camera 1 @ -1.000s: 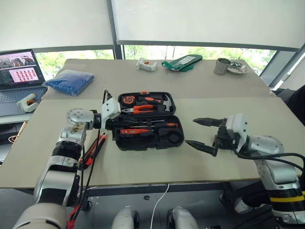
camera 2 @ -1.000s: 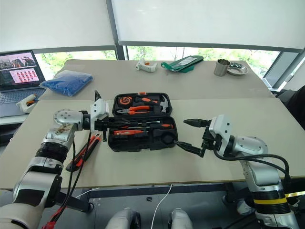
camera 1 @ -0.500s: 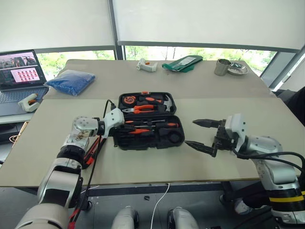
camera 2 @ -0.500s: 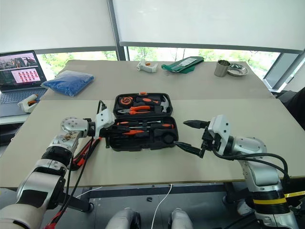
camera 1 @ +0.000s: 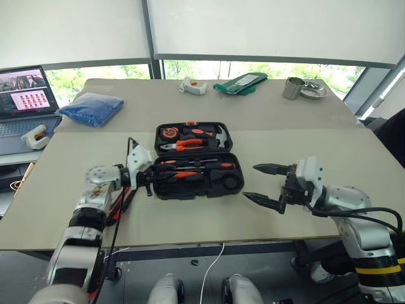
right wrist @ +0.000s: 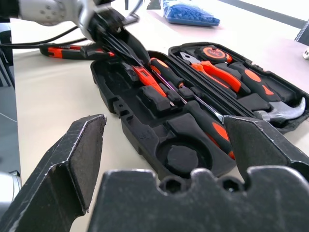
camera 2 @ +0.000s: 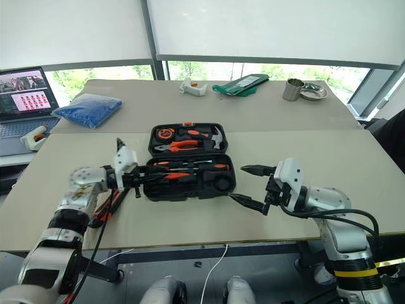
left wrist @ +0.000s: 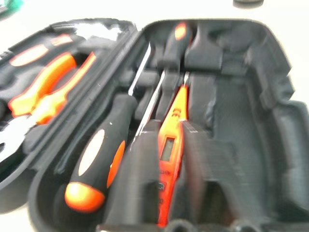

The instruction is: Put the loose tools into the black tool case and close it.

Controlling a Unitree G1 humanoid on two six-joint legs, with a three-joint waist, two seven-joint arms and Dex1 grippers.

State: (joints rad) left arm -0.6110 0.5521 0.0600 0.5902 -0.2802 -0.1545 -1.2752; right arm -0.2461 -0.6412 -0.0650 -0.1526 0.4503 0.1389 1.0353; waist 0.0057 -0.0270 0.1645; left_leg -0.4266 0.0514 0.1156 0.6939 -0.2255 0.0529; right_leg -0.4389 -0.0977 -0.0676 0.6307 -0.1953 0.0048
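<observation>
Tester screwdriver (left wrist: 170,145) sat slotted in black tool case (camera 1: 196,176); left claw (camera 2: 137,183) had just unclamped, backing toward 9 o'clock. Right claw (camera 1: 264,183) gaped, empty. Utility knife (right wrist: 72,50) remained on tabletop (camera 1: 190,218).

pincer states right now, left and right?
Left pincer: at the black tool case's left end, fingers astride the slim orange tester screwdriver; open or shut cannot be told.
Right pincer: open, holding nothing.
</observation>
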